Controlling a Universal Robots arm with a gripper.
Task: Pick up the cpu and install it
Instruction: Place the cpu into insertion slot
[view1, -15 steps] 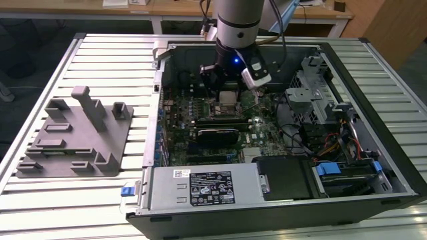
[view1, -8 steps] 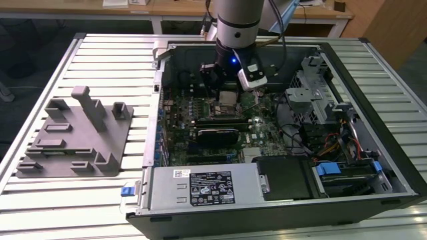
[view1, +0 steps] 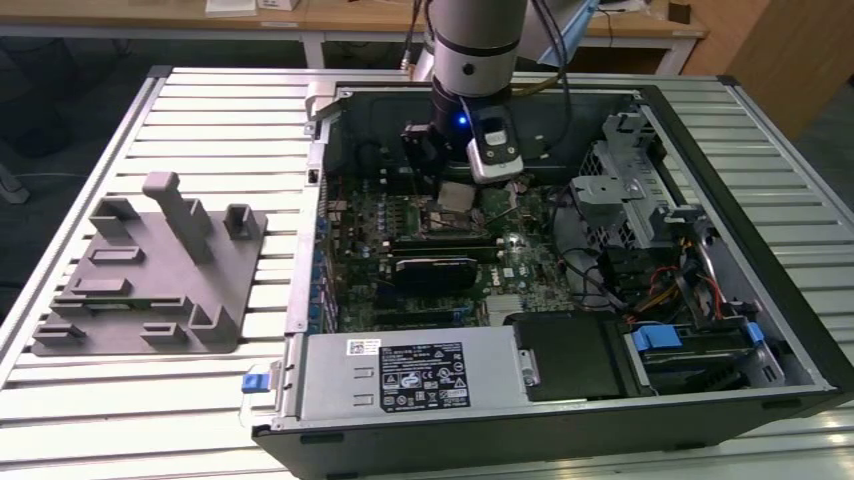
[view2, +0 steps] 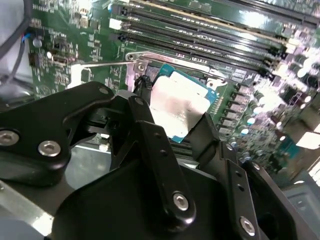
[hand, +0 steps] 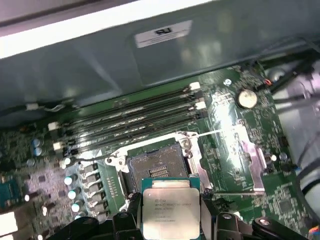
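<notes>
1. My arm (view1: 470, 40) drops straight down from the top of the exterior view into the open computer case (view1: 747, 215). The wrist is vertical and the tool points down at the motherboard (view1: 527, 262).
2. My gripper (view1: 458, 197) hangs over the far part of the board, inside the case walls.
3. My fingers (view2: 204, 131) are clamped on the cpu (hand: 170, 212), one on each of two opposite edges. Its silvery top faces up toward the wrist.
4. The first wrist view puts the cpu just beside the socket (hand: 157, 165). The socket lies open and bare, with its load plate (hand: 250, 150) swung aside.
5. In the second wrist view the chip overlaps the socket's metal frame (view2: 175, 61). I cannot tell whether it touches.
6. The memory slots (hand: 135, 117) run in parallel rows just past the socket.
7. A grey fixture tray (view1: 147, 270) lies on the slatted table (view1: 200, 110), at the exterior view's left, well apart from my gripper.
</notes>
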